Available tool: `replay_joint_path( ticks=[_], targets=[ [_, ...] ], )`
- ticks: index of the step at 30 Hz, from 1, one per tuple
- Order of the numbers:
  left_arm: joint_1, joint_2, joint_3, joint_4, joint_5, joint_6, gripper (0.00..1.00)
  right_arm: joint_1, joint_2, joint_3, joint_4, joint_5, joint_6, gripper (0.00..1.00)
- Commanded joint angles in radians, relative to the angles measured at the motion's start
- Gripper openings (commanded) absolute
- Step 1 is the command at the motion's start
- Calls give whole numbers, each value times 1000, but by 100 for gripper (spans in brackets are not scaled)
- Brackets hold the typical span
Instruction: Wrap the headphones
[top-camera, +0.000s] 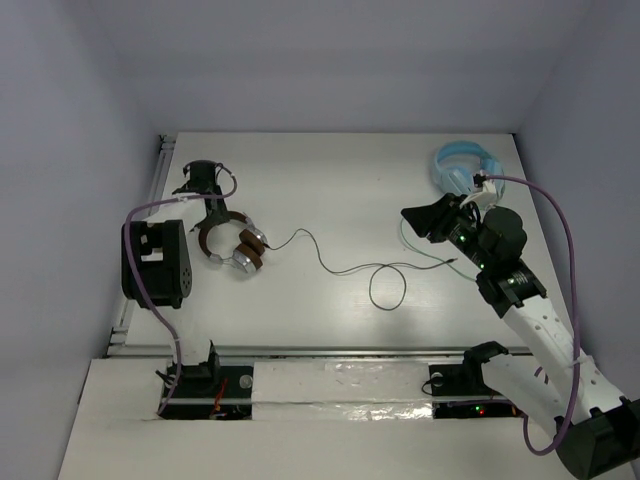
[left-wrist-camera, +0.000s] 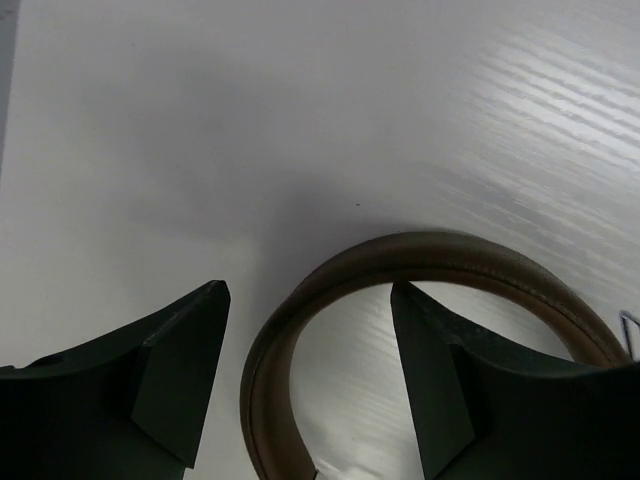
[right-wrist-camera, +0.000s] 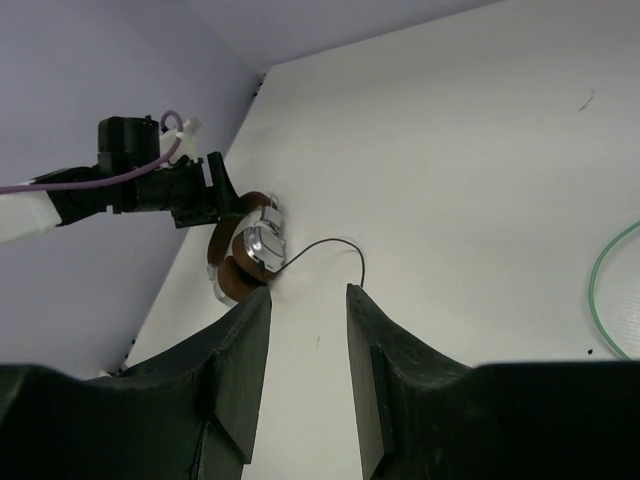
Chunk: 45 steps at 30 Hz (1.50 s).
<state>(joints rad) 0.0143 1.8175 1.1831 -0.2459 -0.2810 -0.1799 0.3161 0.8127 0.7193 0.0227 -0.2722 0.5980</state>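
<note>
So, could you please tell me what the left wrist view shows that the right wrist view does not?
Only the left wrist: the open left claw straddling the brown headband up close. Only the right wrist: the silver earcup, black cable, a green cable and the open right claw. Both: the headphones on the white table.

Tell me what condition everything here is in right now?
Brown headphones: lying on the table, unwrapped.
Black cable: loose, stretched across the table with one loop.
Left tool: open, one side of the headband between its fingers.
Right tool: open, empty.
Blue headphones: lying at the far right.
Green cable: loose on the table.
</note>
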Motion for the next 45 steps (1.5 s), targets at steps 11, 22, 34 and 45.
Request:
replay_joint_path(
  ticks=[11, 22, 34, 45],
  targets=[
    [16, -18, -45, -3, 58, 22, 28, 8, -1, 5, 46, -12, -23, 41],
    [16, -95, -115, -24, 92, -10, 44, 8, -15, 5, 43, -24, -21, 41],
    [-2, -3, -83, -36, 103, 2, 13, 8, -10, 2, 42, -19, -24, 41],
    [-14, -341, -79, -52, 439, -46, 0, 8, 68, -23, 175, -245, -14, 0]
  ],
)
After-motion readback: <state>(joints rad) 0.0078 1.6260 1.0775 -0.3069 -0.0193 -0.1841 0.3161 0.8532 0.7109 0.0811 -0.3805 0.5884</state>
